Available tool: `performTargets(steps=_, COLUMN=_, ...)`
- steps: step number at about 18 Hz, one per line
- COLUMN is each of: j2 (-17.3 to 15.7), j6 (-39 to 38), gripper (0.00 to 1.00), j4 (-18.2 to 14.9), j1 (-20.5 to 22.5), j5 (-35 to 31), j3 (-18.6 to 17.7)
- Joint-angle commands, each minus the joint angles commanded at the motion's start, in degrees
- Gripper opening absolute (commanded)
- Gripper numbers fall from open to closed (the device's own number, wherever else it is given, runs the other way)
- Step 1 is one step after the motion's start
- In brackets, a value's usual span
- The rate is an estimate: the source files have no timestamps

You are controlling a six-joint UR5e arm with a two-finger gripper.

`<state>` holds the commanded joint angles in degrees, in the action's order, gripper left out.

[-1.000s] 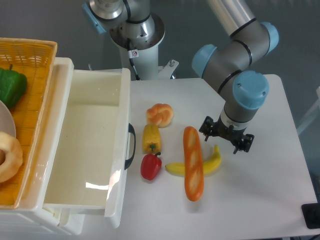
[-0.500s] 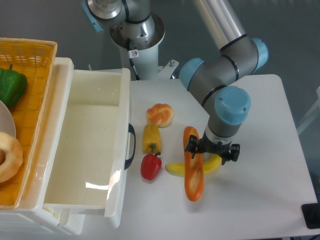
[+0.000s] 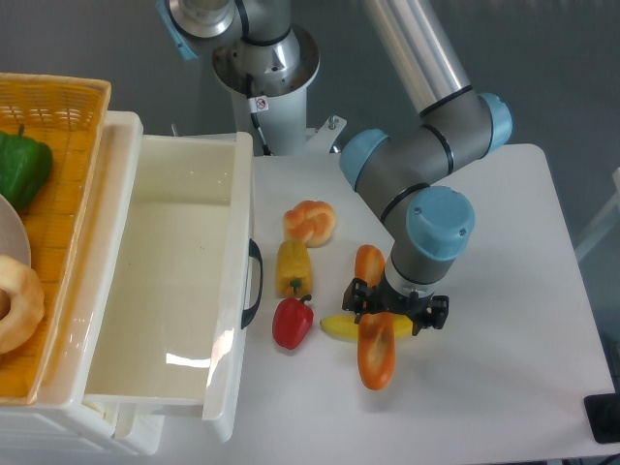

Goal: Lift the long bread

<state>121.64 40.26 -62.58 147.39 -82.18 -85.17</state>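
Only a small red-and-white sticker [image 3: 260,104] on the arm's base, its marking unreadable

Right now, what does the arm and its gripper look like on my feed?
The arm has silver-grey tubular links, darker grey joint housings and light blue round end caps. Its white base column carries a small red-and-white sticker. The gripper is small and black, with two short fingers. A black cable shows by the base.

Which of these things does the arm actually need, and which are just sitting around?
Needed: the long bread; the gripper straddling it.

Just lying about: banana, round bun, yellow pepper, red pepper, white drawer, basket.
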Motion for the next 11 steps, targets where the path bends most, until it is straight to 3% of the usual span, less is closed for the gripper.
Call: performTargets(steps=11, j2=3.9, j6=-3.7, gripper=1.00, j4=0.4, j1=-1.2, j5=0.9, j3=3.5)
